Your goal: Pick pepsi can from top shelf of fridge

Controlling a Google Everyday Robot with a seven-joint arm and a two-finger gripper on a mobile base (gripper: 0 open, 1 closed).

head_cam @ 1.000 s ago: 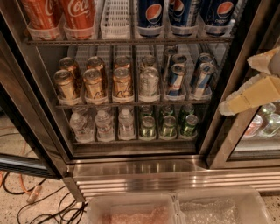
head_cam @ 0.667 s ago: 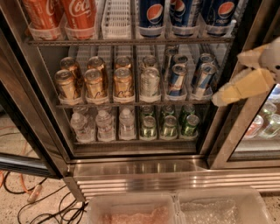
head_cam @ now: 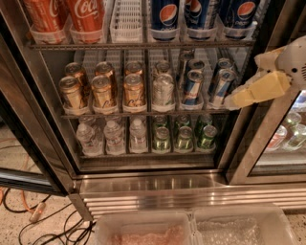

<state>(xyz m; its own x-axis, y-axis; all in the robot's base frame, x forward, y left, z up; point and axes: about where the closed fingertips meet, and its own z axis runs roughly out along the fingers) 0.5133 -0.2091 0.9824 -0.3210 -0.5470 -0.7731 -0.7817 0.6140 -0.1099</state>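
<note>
Three dark blue pepsi cans with round red-white-blue logos stand in a row at the upper centre-right of the frame: left pepsi can, middle pepsi can, right pepsi can. Their tops are cut off by the frame edge. All three sit upright in clear plastic lanes on the top shelf, a silver wire rack with a flat front rail, inside the stainless-steel fridge.

Same shelf, upper left: two red Coca-Cola cans, upright. An open white plastic lane tray lies between them and the left pepsi can.

Middle shelf: bronze-coloured cans on the left, a silver can at centre, slim blue-and-silver cans on the right. Bottom shelf: clear water bottles on the left, green cans on the right.

End effector: cream-yellow, at the right of the frame, pointing left and slightly down. It is level with the middle shelf, just beside the rightmost slim cans and below the right pepsi can, apart from it. It holds nothing and is fully open.

Lower frame: two clear plastic bins along the bottom edge, dark cables on the floor at lower left.
</note>
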